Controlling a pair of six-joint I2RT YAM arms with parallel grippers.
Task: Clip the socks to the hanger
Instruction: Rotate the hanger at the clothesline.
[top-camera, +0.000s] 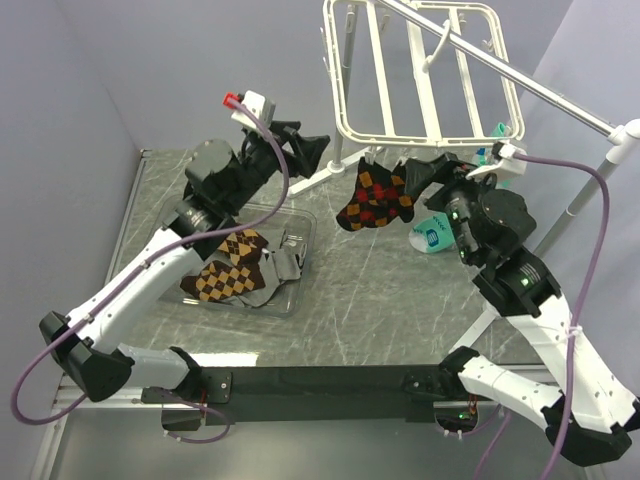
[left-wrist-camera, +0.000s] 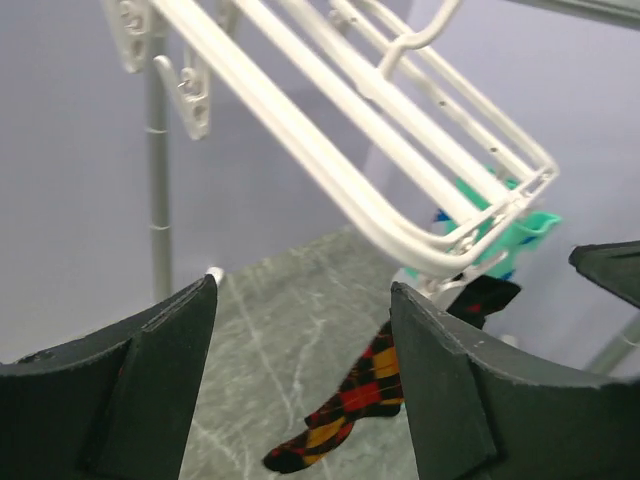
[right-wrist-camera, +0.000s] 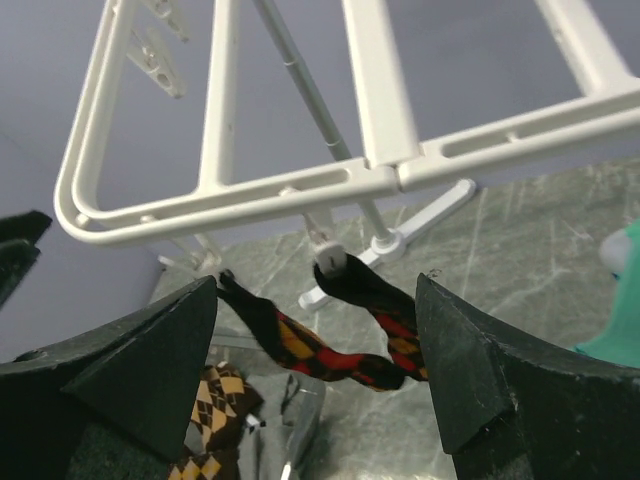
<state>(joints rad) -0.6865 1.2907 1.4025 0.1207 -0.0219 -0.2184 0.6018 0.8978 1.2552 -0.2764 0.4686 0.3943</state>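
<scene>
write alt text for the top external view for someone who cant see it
Red-and-black argyle socks hang clipped under the near rim of a white hanger, between the open left gripper and open right gripper. More brown argyle socks lie in a clear tray on the grey marbled table.

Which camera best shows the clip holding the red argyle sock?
Right wrist: the clip gripping the red argyle sock is close and unobstructed. Top external and left wrist show it only tiny under the hanger rim.
</scene>
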